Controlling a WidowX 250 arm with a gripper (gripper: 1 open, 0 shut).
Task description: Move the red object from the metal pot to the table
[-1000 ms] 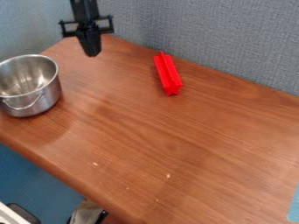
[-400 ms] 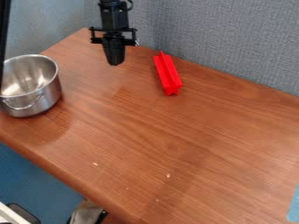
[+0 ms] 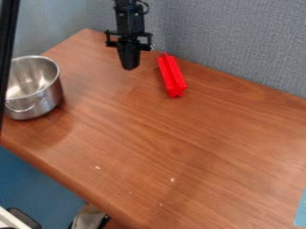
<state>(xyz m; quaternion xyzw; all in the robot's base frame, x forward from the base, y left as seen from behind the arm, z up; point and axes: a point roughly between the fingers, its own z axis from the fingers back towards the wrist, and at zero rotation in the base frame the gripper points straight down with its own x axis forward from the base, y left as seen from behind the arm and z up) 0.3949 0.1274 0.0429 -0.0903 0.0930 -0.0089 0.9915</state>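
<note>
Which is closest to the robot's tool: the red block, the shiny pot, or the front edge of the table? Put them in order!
Measured from the tool in the camera view:
1. Red block, just right of it on the table, not touching.
2. Pot, off to the left near the table's left edge.
3. Front edge of the table, far below, nearest the camera.

Shiny steel metal pot (image 3: 32, 85), glossy red plastic red object (image 3: 173, 74), smooth grained wooden table (image 3: 167, 143).

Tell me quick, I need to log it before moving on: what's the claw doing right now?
Claw: closed, holding nothing; it hangs over the table just left of the red block.
</note>
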